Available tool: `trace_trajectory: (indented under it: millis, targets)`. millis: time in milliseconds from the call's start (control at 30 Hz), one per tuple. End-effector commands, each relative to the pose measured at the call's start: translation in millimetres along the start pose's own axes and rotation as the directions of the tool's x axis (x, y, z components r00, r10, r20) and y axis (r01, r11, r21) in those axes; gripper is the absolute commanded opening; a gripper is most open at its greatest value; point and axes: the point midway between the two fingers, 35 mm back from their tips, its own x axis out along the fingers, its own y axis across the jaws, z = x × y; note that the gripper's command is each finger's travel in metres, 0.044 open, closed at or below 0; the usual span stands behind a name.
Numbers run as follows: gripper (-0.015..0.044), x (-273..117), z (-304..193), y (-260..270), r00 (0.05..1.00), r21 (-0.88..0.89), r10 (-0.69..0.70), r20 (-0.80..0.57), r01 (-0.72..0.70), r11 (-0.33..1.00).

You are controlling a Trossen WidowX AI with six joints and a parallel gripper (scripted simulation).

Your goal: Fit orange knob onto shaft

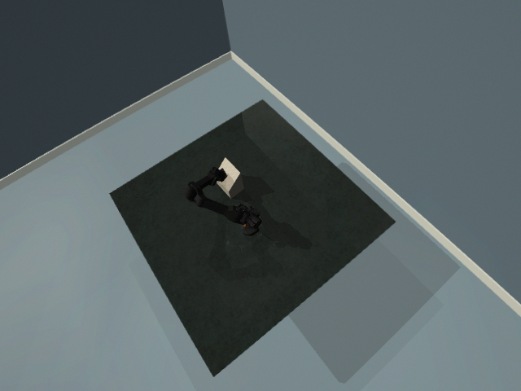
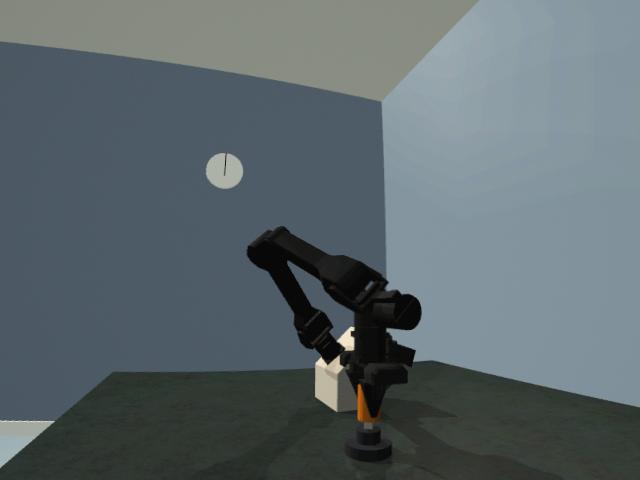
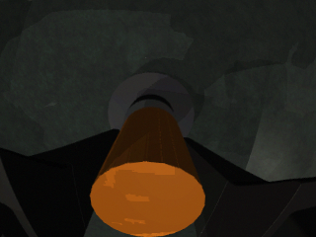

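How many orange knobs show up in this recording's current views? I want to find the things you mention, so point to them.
1. The orange knob [image 2: 362, 405] [image 3: 147, 198] is upright between the gripper's [image 2: 373, 413] fingers, above the round pedestal [image 2: 368, 448] [image 3: 120, 101], with some silver shaft [image 2: 368, 425] showing below it. Another could be hidden behind the arm or white block.

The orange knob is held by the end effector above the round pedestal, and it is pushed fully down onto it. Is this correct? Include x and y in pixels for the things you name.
Not fully down: the exterior view shows a strip of silver shaft [image 2: 368, 425] between the orange knob [image 2: 362, 405] [image 3: 148, 197] and pedestal [image 2: 368, 448] [image 3: 120, 101].
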Motion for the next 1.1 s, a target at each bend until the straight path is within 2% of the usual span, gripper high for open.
trace_trajectory:
  millis: [0, 333, 567, 1067]
  targets:
    - [0.0, 0.1, 0.7, -1.6, 1.0, -0.006, -0.006, -0.001, 0.006, 1.0]
    - [0.0, -4.4, 0.2, 0.4, 1.0, -0.014, -0.005, -0.001, 0.005, 1.0]
    - [0.0, -5.6, -1.5, 3.3, 1.0, -0.214, -0.005, -0.001, 0.005, 0.977]
    - [0.0, -1.7, -2.1, 3.6, 1.0, -0.214, -0.005, -0.001, 0.005, 0.977]
